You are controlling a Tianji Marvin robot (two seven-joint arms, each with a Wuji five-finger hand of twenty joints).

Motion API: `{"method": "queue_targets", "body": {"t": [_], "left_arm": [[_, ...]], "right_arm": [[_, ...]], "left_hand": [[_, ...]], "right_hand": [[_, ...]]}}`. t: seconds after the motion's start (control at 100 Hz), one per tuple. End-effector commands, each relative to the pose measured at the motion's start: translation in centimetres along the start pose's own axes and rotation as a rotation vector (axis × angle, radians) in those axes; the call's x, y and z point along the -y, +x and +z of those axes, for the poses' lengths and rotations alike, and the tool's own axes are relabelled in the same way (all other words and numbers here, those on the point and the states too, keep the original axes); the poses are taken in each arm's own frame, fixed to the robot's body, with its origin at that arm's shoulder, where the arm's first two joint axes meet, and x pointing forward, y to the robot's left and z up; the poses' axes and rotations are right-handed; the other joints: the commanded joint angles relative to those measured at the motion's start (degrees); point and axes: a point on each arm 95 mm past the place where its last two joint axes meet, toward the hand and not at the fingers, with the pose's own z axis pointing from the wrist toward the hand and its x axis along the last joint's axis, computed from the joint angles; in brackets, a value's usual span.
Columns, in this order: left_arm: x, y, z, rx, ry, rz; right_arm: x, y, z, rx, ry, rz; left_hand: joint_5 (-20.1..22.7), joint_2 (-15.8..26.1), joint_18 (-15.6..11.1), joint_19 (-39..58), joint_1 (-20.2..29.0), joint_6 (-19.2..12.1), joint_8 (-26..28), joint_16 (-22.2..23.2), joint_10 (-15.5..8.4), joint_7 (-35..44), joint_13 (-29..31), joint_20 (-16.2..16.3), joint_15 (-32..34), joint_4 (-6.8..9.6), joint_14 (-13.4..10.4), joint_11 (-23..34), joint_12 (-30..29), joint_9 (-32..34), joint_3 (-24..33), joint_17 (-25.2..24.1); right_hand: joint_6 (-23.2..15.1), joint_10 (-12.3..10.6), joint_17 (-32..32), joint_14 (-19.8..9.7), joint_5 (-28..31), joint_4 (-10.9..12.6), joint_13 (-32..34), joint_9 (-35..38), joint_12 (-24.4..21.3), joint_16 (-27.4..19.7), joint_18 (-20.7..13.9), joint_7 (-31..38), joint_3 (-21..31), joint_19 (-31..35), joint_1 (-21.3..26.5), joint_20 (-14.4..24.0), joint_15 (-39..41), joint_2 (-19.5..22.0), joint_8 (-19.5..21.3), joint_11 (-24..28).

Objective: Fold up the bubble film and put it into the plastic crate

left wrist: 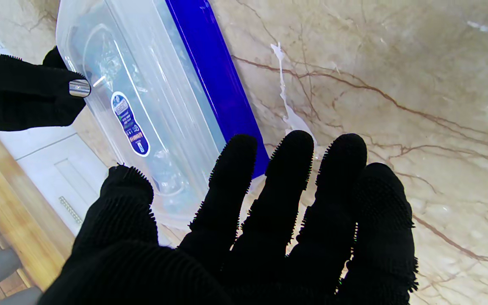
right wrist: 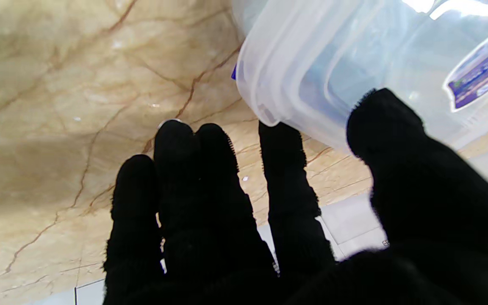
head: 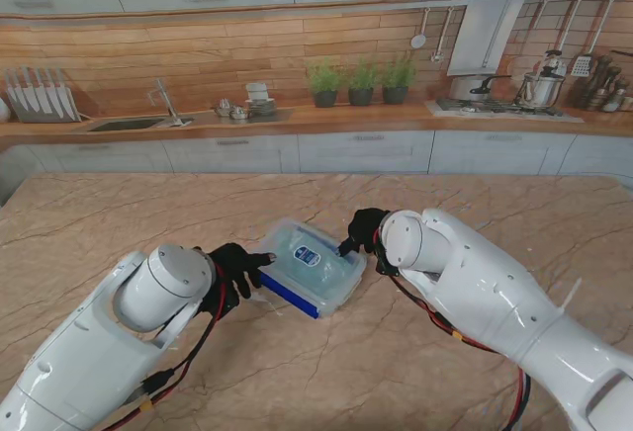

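Flanking the crate (head: 310, 266), left hand (head: 233, 271) and right hand (head: 363, 231) both part shut at its edges; film (left wrist: 100, 63) seems inside, so withdraw straight outward without nudging it.

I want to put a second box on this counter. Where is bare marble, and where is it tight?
Bare marble lies left of the left hand, right of the right hand, and between the plastic crate and the counter's far edge. It is tight at the crate itself, with a hand at each end.
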Motion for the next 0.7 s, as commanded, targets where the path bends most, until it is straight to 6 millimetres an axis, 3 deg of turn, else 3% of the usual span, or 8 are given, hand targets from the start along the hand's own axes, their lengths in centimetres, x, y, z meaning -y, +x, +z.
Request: {"method": "queue_targets", "body": {"t": [0.0, 0.29, 0.69], "left_arm": [[-0.9, -0.2, -0.2, -0.001, -0.021, 0.003], [-2.3, -1.0, -0.7, 0.014, -0.011, 0.07], [-4.2, -1.3, -0.3, 0.0, 0.018, 0.06]], "right_arm": [[2.2, -0.3, -0.1, 0.007, 0.04, -0.004], [4.0, 0.3, -2.2, -0.011, 0.056, 0.012], [6.3, 1.3, -3.8, -0.03, 0.044, 0.035]], "left_hand": [[0.32, 2.9, 0.44, -0.22, 0.26, 0.65, -0.7, -0.01, 1.36, -1.26, -0.99, 0.26, -0.46, 0.4, 2.46, -0.64, -0.47, -1.18, -1.31, -0.55], [0.05, 2.85, 0.34, -0.11, 0.07, 0.96, 0.1, 0.15, 1.23, -0.24, -0.71, 0.27, -0.33, 0.38, 2.4, -0.31, -0.28, -0.98, -1.35, -0.41], [-0.65, 2.5, 0.24, 0.24, -0.13, 0.66, 0.35, 0.3, 1.07, -0.03, -0.69, 0.41, 0.01, 0.44, 2.0, 0.12, -0.11, -1.39, -1.34, -0.3]], "right_hand": [[-4.53, 2.95, 0.59, 1.95, 5.65, 3.89, 2.43, 2.76, 1.13, 0.99, -1.7, 8.78, 3.93, 3.62, 5.23, 1.57, 2.47, 1.33, 3.56, 2.63], [-3.26, 3.92, 1.06, 2.28, 6.57, 5.11, 3.19, 2.92, 2.0, 1.61, -1.5, 6.89, 2.62, 5.9, 4.21, 1.86, 4.61, 5.23, 7.11, 4.34], [-3.06, 4.73, 0.54, 2.54, 6.09, 5.39, 2.57, 2.02, 2.09, 1.6, -1.59, 5.05, 0.07, 6.24, 2.86, 1.89, 4.73, 8.34, 7.91, 4.23]]}}
